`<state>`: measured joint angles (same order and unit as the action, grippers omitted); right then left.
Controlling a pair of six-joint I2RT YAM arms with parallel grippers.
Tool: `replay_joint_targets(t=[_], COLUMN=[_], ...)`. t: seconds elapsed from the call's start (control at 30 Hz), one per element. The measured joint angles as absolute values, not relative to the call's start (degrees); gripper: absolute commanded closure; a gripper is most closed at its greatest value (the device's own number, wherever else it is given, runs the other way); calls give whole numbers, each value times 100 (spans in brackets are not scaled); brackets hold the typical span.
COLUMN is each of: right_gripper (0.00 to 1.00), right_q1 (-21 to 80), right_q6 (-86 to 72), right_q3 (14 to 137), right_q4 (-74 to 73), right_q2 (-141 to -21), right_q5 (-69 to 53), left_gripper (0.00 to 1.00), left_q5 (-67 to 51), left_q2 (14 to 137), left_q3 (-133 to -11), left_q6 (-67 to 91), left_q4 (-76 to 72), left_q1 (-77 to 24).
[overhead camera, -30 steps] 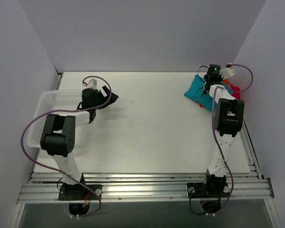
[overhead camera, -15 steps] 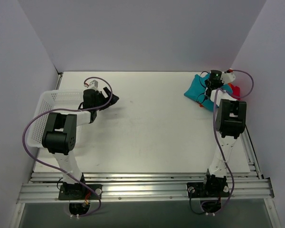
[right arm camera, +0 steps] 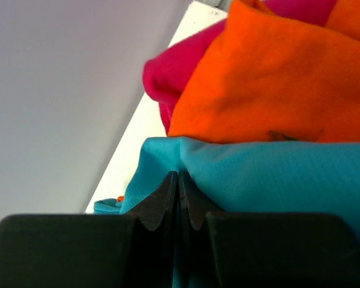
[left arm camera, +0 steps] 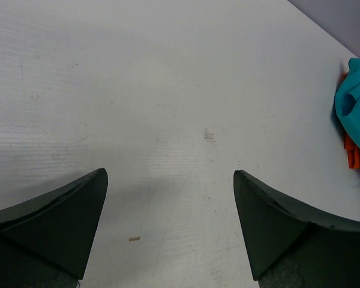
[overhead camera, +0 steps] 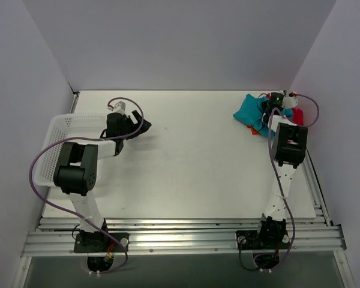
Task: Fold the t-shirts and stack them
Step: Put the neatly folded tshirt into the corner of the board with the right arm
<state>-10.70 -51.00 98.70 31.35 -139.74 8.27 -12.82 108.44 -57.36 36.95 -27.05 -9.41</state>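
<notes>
**White counter, three t-shirts heaped at its far right corner**

Pale walls (overhead camera: pixel 168 42) are seen to enclose a white counter (overhead camera: pixel 192 162) on three sides. A white mesh basket (overhead camera: pixel 54 144) is set at the counter's left edge, tilted. Just beside it, the left hand (overhead camera: pixel 143 127) is held low over bare counter with its jaws spread wide; nothing is held between its dark fingers (left arm camera: pixel 60 210), and a small tan speck (left arm camera: pixel 134 239) is seen on the surface below them.

The t-shirts are bunched together, unfolded, at the far right corner against the right wall. The teal-blue t-shirt (overhead camera: pixel 247 109) is spread furthest toward the counter's middle. In the right wrist view the orange t-shirt (right arm camera: pixel 264 84) is seen pressed against the teal one, and the magenta-pink t-shirt (right arm camera: pixel 168 78) is seen touching the orange one, nearer the wall.

The right hand (right arm camera: pixel 179 177) is buried in this heap. Its fingertips are closed tight together, and a puckered fold of the teal-blue cloth is pinched between them
</notes>
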Motion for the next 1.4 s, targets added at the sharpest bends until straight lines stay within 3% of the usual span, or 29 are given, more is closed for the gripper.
replay_joint_targets(t=[0.37, 0.47, 0.5, 0.53, 0.57, 0.6, 0.87, 0.97, 1.07, 1.1, 1.13, 1.23, 1.33, 1.37, 1.4], right_gripper=[100, 79, 52, 38, 9, 1, 0, 5, 45, 76, 81, 80, 67, 49, 39], right_q1=[-1087, -1087, -1090, -1087, -1083, -1079, -1011, -1057, -1114, -1125, -1129, -1135, -1184, -1197, -1212], right_q6=[-5380, -5369, -5349, -5360, -5354, -5336, -4932, -4921, -4936, -4954, -4967, -5041, -4982, -4965, -4978], right_q3=[10940, 10938, 10906, 10803, 10634, 10488, 8733, 7988, 7072, 6831, 6613, 6278, 6285, 6287, 6292], right_q4=[3306, 3433, 3527, 3675, 3927, 4099, 4563, 4591, 4576, 4563, 4556, 4445, 4383, 4335, 4296], right_q2=[-14748, -14755, -14750, -14709, -14621, -14497, -12947, -12366, -11690, -11487, -11301, -10949, -10916, -10919, -10925], right_q5=[344, 246, 196, 161, 102, 102, 272, 458, 657, 733, 821, 1107, 1219, 1221, 1225], left_gripper=[5, 5, 5, 5, 5, 5, 5, 5, 5, 5, 5, 5, 5, 5, 5], left_q5=[-1227, -1225, -1225, -1225, -1225, -1225, -1225, -1223, -1223, -1225, -1225, -1227, -1225, -1225, -1227], left_q2=[11048, 11072, 11072, 11072, 11072, 11072, 11069, 11059, 11032, 11026, 11024, 11015, 10973, 10951, 10930], left_q3=[-5940, -5940, -5940, -5940, -5940, -5940, -5940, -5940, -5940, -5940, -5940, -5940, -5940, -5940, -5940], left_q6=[3671, 3671, 3671, 3671, 3671, 3671, 3671, 3673, 3675, 3675, 3675, 3680, 3680, 3680, 3680], left_q4=[-2676, -2659, -2657, -2661, -2661, -2659, -2657, -2641, -2637, -2637, -2639, -2635, -2635, -2637, -2637], left_q1=[-945, -947, -952, -956, -967, -976, -1118, -1157, -1188, -1199, -1210, -1245, -1280, -1288, -1302])
